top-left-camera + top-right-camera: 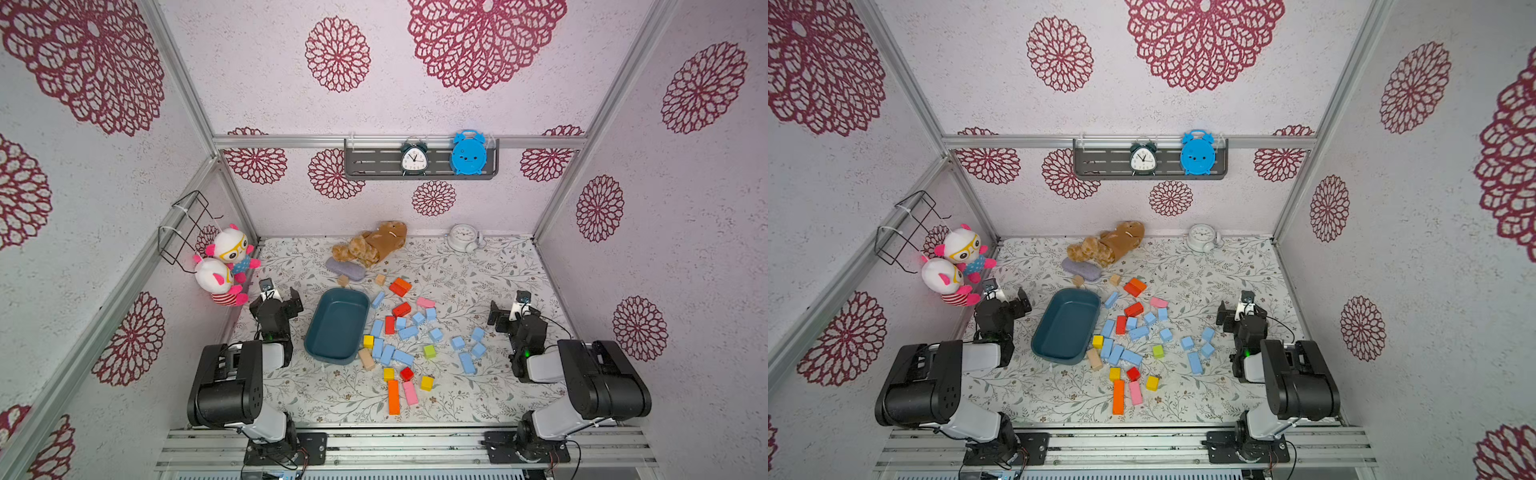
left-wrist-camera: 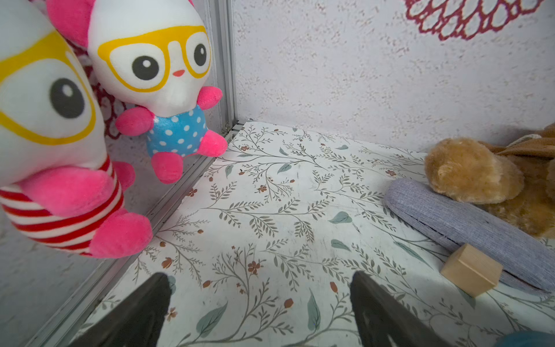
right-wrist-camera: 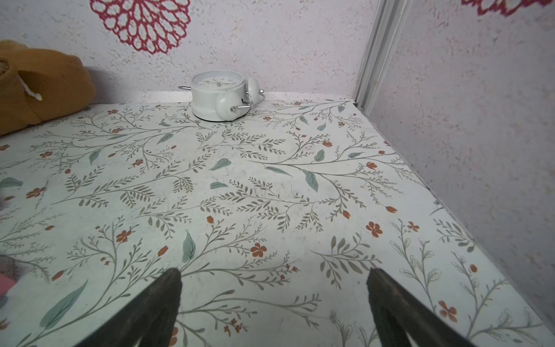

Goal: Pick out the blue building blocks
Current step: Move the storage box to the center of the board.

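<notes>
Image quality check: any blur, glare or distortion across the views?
Both top views: even soft light, no glare, wide-angle lens splays the wall posts. Left wrist: near striped plush toy looms large; fingertips soft. Right wrist: white clock sharp, fingertips blurred.

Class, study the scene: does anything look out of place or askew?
The white clock lies flat on its back, face up, at the far edge of the table, whereas the black clock and blue clock stand upright on the shelf.
</notes>
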Robot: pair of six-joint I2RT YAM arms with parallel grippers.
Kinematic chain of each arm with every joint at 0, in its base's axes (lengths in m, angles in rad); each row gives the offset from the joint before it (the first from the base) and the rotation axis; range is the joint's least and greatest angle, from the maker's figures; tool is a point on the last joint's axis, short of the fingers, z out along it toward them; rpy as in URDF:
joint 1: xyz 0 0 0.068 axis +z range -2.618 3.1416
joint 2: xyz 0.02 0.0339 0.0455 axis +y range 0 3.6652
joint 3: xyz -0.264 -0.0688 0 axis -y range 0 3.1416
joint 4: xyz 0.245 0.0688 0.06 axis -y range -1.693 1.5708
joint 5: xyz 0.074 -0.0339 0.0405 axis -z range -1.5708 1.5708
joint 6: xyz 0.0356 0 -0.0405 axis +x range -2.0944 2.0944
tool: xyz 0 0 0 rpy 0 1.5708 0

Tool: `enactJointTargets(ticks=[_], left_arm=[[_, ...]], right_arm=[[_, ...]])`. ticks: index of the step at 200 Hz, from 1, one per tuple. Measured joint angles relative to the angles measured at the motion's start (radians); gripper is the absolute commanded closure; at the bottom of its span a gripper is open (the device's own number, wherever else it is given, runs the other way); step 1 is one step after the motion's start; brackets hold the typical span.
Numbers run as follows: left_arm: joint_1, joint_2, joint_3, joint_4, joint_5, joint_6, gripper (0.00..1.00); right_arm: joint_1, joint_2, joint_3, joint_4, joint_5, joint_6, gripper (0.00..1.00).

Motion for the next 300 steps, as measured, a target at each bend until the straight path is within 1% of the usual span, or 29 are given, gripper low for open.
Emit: enactJointTargets(ticks=[203,215,230,242,257,281,300], left_arm=[[-0.005,0.000,-0.001,0.004,-0.002,0.001,0.03],[-0.007,-0.005,-0.011,0.012,0.000,0.004,0.03],[-0.008,-0.037,-0.031,-0.004,0.014,0.012,0.03],[-0.008,-0.089,-0.032,-0.055,0.038,0.018,0.03],[-0.007,-0.159,-0.008,-0.137,0.084,0.024,0.02],[-0.003,-0.242,0.077,-0.283,0.187,0.050,0.03],[-0.006,-0.304,0.161,-0.442,0.320,0.098,0.01]], right_arm=[[0.000,0.000,0.000,0.001,0.006,0.004,0.01],[0.000,-0.019,-0.005,-0.009,0.017,0.008,0.01],[0.006,-0.100,-0.005,-0.089,0.032,0.014,0.01],[0.029,-0.202,0.016,-0.208,0.060,0.028,0.01],[0.098,-0.316,0.077,-0.349,0.099,0.055,0.01],[0.282,-0.419,0.182,-0.507,0.172,0.103,0.01],[0.439,-0.443,0.230,-0.583,0.202,0.172,0.01]])
